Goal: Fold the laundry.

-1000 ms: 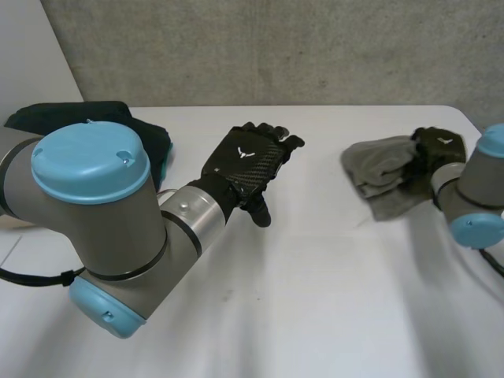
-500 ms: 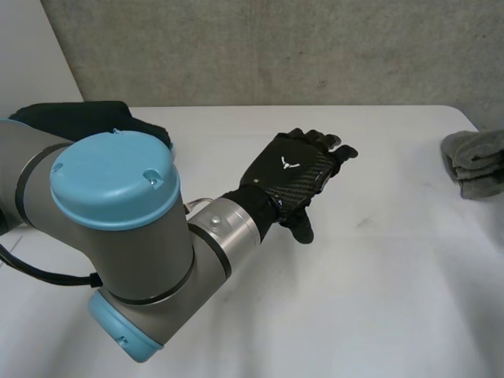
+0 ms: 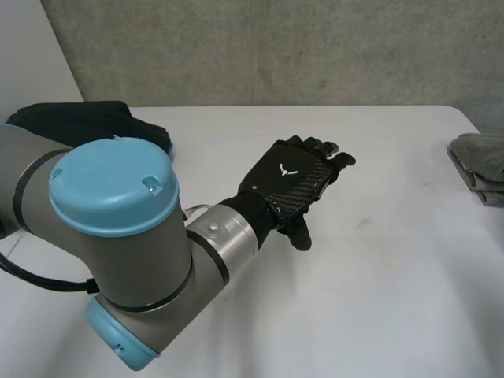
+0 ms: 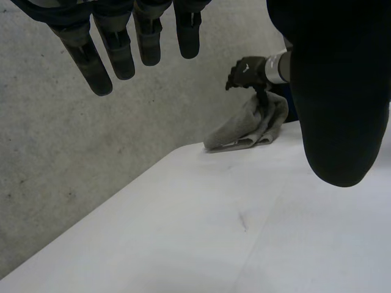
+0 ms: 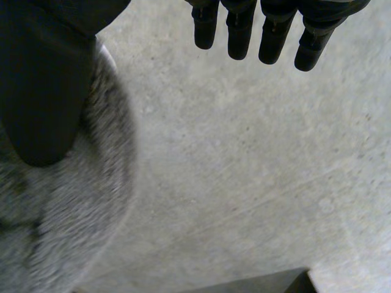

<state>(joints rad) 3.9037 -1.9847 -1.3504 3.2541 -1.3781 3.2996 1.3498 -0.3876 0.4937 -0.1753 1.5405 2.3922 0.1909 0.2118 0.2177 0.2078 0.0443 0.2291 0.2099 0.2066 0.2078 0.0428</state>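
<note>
I take the white table [image 3: 378,299] as my reference for everything here. My left arm [image 3: 110,236] reaches from the table's near left side out over its bare middle, placed there, I judge, so it can take a share of the next fold. A dark heap of laundry [image 3: 79,120] sits at the table's far left corner, apart from both hands and not yet in work. The grey cloth [image 3: 479,157], the piece in hand, lies at the table's right edge, folded in layers as far as I can judge. The left hand [image 3: 288,183] hovers above the table's middle, palm down, fingers straight and spread from the thumb, empty. The right hand [image 4: 247,69] is at the grey cloth on the table's right edge. Its fingers [image 5: 263,30] are straight and clear of the fabric and its thumb [image 5: 43,85] lies against it, so I read the hand as spread, not clamped. I judge the cloth has been brought to the table's right edge after its fold.
</note>
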